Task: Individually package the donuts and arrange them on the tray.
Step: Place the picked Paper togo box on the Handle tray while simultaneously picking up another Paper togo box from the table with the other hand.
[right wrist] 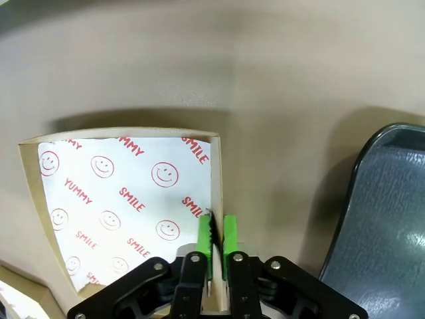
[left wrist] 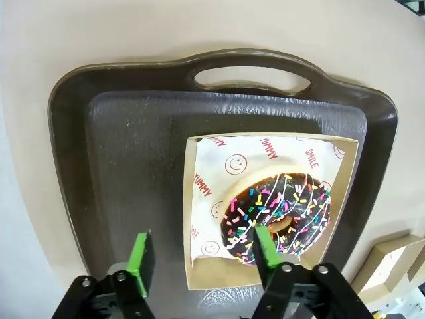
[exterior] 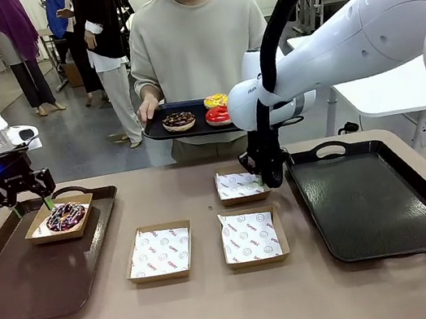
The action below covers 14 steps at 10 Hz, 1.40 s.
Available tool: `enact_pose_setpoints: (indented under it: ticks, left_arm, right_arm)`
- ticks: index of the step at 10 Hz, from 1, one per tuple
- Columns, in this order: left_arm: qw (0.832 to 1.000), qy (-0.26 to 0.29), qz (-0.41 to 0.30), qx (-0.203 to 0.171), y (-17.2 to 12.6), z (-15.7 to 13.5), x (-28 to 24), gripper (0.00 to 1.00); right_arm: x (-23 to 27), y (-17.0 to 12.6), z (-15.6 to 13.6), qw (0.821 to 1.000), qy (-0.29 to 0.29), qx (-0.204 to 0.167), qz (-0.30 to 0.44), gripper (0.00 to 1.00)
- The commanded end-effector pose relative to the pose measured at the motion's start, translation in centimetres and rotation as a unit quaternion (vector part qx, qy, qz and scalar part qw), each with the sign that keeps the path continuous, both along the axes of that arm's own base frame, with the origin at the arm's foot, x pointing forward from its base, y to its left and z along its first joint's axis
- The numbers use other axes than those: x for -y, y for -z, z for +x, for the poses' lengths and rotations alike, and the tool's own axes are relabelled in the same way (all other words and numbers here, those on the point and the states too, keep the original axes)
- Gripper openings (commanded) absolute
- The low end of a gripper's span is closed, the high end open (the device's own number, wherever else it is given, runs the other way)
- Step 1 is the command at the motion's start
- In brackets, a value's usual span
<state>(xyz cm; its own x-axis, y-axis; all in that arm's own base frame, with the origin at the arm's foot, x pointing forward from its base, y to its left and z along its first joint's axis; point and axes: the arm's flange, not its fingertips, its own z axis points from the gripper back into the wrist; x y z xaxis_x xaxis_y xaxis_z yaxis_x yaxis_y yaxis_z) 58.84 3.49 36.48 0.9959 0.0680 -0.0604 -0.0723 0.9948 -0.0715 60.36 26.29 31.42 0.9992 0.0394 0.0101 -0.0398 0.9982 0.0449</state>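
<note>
dark sprinkled ring donut (left wrist: 277, 216) sits boxed on the brown plastic tray (left wrist: 126, 166), the left gripper (left wrist: 199, 249) hanging just above with jaws apart, while the right gripper (right wrist: 218, 232) clamps an empty paper-lined cardboard box (right wrist: 126, 193) by its wall, probably to reposition it.

Off-task stuff: smooth tan tabletop (exterior: 224, 314) (same surface in both wrist views). Person in cream knit sweater (exterior: 196, 38) at far side. White side table (exterior: 399, 93) back right. Dark-clothed bystanders (exterior: 95, 31) back left on grey floor (exterior: 82, 141).
</note>
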Motion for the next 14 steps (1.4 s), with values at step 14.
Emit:
enact_pose_setpoints:
  ticks: [14]
  left_arm:
    - [0.936,0.051,-0.320,0.140,-12.9,-20.4,-4.9,1.00]
  right_arm:
    - [-1.4,-15.2,-1.4,0.999,0.023,-0.031,0.005,0.00]
